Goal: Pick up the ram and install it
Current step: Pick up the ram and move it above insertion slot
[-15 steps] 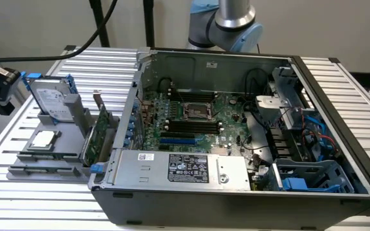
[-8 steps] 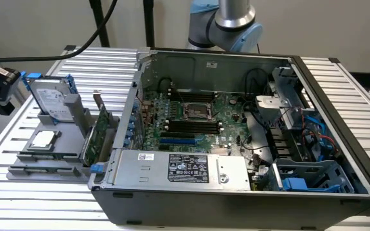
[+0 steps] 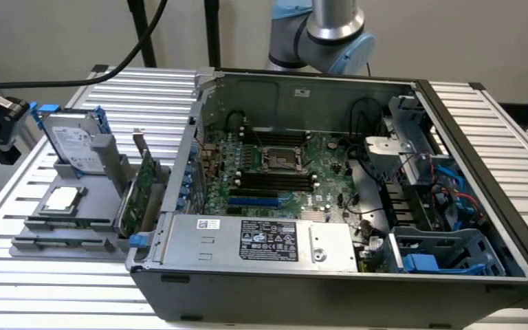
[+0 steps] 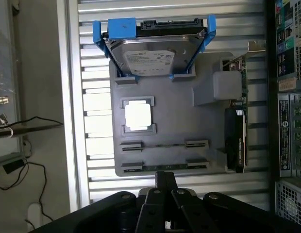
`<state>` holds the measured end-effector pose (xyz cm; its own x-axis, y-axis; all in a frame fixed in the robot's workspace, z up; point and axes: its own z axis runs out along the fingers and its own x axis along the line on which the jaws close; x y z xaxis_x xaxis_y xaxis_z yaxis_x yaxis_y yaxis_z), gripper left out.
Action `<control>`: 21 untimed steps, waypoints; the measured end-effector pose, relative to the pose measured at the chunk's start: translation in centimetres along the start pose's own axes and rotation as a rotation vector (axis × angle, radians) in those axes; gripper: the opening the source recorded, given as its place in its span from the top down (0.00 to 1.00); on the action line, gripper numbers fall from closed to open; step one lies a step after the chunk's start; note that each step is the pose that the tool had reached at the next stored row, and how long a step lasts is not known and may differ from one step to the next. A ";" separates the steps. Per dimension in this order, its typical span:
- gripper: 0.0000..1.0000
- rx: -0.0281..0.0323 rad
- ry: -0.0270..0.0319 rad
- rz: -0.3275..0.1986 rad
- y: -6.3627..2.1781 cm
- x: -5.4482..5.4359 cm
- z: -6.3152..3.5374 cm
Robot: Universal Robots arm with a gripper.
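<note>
Ram [image 4: 162, 167] is sitting on edge in the gray tray's [image 4: 175, 121] end slot, the one farthest from the hard drive [image 4: 153, 53]. The gripper [image 4: 166, 177] is hovering just beyond that end of the tray, pressed together and pinching nothing. The stick's long axis is running along the tray's end edge, crosswise to the gripper's line of reach.

Silver arm [image 3: 333, 17], pale-blue caps [image 3: 359, 49], black hand [image 4: 165, 177]
</note>
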<state>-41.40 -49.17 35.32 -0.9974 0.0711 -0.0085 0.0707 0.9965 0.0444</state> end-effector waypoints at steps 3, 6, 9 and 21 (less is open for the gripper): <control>1.00 -0.0001 0.0000 -0.003 0.02 -0.3 0.04; 1.00 -0.0003 0.0012 -0.029 0.04 -0.6 0.16; 1.00 -0.0008 0.0035 -0.080 0.04 -0.7 0.32; 1.00 -0.0026 0.0132 -0.298 0.01 -0.7 0.94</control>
<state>-40.72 -49.17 34.38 -0.9744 -0.2248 -0.0085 -0.2250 0.9734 0.0444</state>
